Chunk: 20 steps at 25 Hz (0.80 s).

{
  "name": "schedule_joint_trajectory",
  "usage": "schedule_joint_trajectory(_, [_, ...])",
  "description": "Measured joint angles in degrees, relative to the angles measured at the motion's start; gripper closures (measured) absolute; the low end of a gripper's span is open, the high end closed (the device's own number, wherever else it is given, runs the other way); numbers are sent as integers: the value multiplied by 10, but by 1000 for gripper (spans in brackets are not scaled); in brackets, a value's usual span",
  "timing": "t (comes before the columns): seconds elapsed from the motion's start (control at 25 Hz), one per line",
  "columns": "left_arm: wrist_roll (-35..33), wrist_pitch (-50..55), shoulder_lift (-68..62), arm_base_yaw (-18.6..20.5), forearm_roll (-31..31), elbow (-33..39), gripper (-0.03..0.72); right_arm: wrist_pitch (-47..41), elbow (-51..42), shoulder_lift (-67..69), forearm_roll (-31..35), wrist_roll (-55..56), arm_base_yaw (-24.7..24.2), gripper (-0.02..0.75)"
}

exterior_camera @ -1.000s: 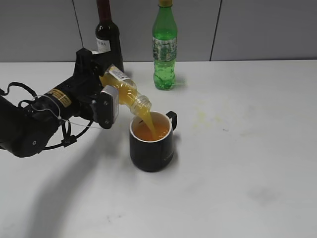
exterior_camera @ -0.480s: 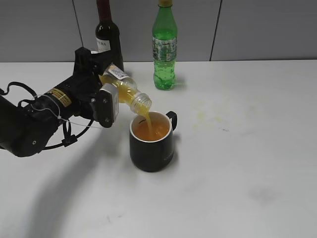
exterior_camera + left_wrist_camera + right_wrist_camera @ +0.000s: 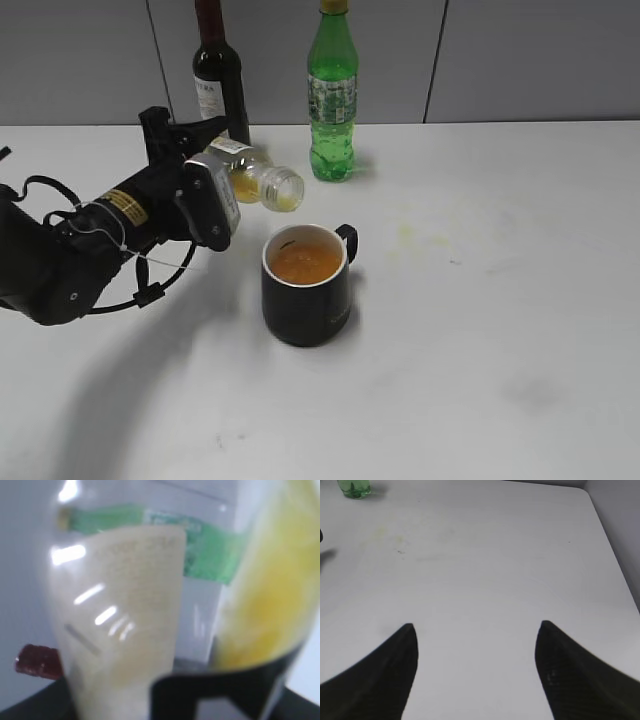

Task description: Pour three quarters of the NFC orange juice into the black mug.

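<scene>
My left gripper [image 3: 222, 172] is shut on the NFC orange juice bottle [image 3: 258, 182]. It holds the bottle about level, open neck to the right, above and left of the black mug [image 3: 305, 292]. No stream leaves the neck. A little juice stays low in the bottle. The mug stands upright, handle at the back right, nearly full of orange juice [image 3: 304, 260]. In the left wrist view the blurred bottle [image 3: 125, 620] fills the frame, with juice [image 3: 270, 590] at its right. My right gripper [image 3: 476, 625] is open and empty over bare table.
A dark wine bottle [image 3: 217, 70] and a shorter green soda bottle [image 3: 332, 95] stand at the back edge by the grey wall. The soda bottle's base shows in the right wrist view [image 3: 354, 487]. Faint yellowish stains [image 3: 410, 232] lie right of the mug.
The bottle has tipped back from a steep downward pour to about level and lifted away from the mug. The stream has stopped. The juice in the mug stands higher.
</scene>
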<state>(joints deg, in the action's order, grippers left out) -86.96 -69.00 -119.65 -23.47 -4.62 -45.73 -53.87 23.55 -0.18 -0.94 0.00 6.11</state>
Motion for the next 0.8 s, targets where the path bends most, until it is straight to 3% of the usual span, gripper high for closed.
schedule_joint_trajectory(0.16, [123, 0, -17, 0, 0, 0, 218, -1, 0, 0, 0, 0, 0, 183])
schedule_joint_trajectory(0.32, [292, 2, -21, 0, 5, 0, 218, -1, 0, 0, 0, 0, 0, 183])
schedule_joint_trajectory(0.52, [511, 1, -22, 0, 71, 0, 218, -1, 0, 0, 0, 0, 0, 183])
schedule_joint_trajectory(0.64, [595, 1, -22, 3, 121, 0, 218, -1, 0, 0, 0, 0, 0, 183])
schedule_joint_trajectory(0.8, [655, 2, -22, 17, 153, 0, 218, -1, 0, 0, 0, 0, 0, 183])
